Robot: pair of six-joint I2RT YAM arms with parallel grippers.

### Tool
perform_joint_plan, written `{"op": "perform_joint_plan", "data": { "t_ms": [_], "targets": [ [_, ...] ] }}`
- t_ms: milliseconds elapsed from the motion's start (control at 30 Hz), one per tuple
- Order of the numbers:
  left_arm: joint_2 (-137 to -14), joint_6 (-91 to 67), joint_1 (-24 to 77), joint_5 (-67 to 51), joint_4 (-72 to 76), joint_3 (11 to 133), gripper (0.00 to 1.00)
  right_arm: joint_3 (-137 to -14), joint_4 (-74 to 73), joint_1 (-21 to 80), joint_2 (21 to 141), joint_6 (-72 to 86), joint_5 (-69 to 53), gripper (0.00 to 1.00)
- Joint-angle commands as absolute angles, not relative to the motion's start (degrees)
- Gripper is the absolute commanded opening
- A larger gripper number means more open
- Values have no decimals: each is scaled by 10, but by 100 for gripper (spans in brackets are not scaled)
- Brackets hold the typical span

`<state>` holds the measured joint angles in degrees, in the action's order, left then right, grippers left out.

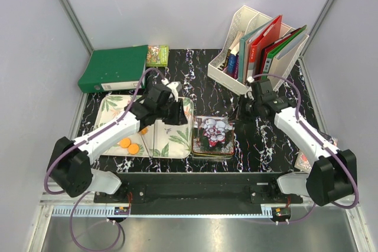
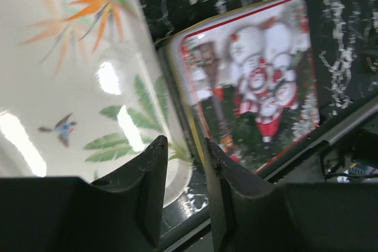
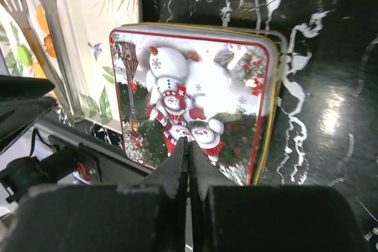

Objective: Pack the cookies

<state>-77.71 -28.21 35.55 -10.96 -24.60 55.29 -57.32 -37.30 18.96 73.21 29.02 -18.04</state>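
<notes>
Watching for: cookies (image 1: 124, 143) dropped onto the tin (image 1: 214, 137), which looks lidded; in my judgement they slide off unless you open it first.
Snag risk: tongs (image 3: 56, 45) lie on the tray (image 1: 112, 107); a sweep of your left arm (image 1: 112, 129) could knock them into the cookies.
Location: orange cookies sit at the tray's near-left, well apart from the tin.
Your left gripper (image 2: 183, 143): released, nothing between its fingers, over the tray's right edge beside the tin.
Your right gripper (image 3: 189, 146): clenched, empty, over the tin.
Hidden: the left arm covers mid-tray, so you cannot count the cookies; no black ones show; the tin's inside is unseen.
</notes>
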Motion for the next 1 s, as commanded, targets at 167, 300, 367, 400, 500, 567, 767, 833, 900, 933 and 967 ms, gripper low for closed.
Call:
{"op": "perform_joint_plan", "data": {
  "t_ms": [167, 300, 367, 400, 500, 567, 767, 833, 900, 933, 967],
  "targets": [
    [-812, -338, 418, -205, -115, 577, 33, -527, -258, 187, 748, 313, -286, 0],
    [-833, -366, 420, -236, -77, 558, 31, -519, -250, 187, 765, 316, -294, 0],
    [-843, -369, 419, -251, -64, 547, 30, -515, -249, 187, 773, 316, -297, 0],
    [-845, -371, 420, -255, -62, 543, 30, -512, -248, 187, 773, 316, -298, 0],
    [-854, -374, 420, -263, -53, 531, 29, -505, -245, 186, 777, 316, -297, 0],
    [-863, -375, 420, -265, -53, 520, 29, -501, -245, 188, 780, 317, -296, 0],
    [-880, -374, 419, -253, -58, 494, 27, -498, -245, 187, 786, 319, -292, 0],
    [-885, -373, 418, -247, -62, 484, 26, -496, -246, 187, 785, 318, -287, 0],
    [-886, -374, 415, -244, -62, 478, 26, -495, -245, 187, 783, 318, -285, 0],
    [-888, -374, 414, -243, -62, 474, 26, -494, -246, 187, 783, 318, -285, 0],
    [-889, -374, 411, -243, -62, 472, 26, -493, -246, 187, 782, 319, -285, 0]
  ]
}}
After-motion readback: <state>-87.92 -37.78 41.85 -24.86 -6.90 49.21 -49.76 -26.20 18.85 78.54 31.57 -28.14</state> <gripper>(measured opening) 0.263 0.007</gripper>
